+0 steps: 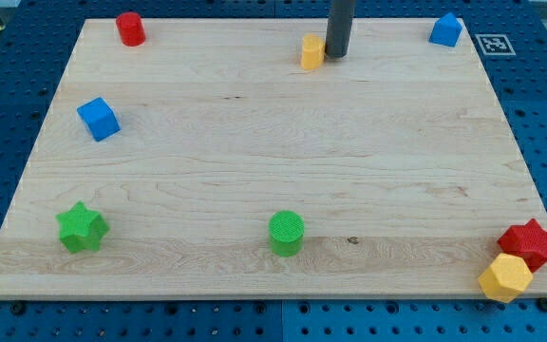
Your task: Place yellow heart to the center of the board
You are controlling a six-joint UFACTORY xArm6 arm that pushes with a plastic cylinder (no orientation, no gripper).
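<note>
A small yellow block (pixel 311 51), its shape hard to make out, sits near the board's top edge, a little right of the middle. The dark rod comes down from the view's top, and my tip (pixel 336 57) rests on the board right beside that block, on its right, touching or nearly touching it. A second yellow block (pixel 506 277), hexagon-like, lies at the bottom right corner, against a red star (pixel 529 241).
The wooden board (pixel 254 171) also holds a red cylinder (pixel 130 28) at top left, a blue cube (pixel 98 118) at left, a blue block (pixel 445 30) at top right, a green star (pixel 82 227) at bottom left and a green cylinder (pixel 286 233) at bottom centre.
</note>
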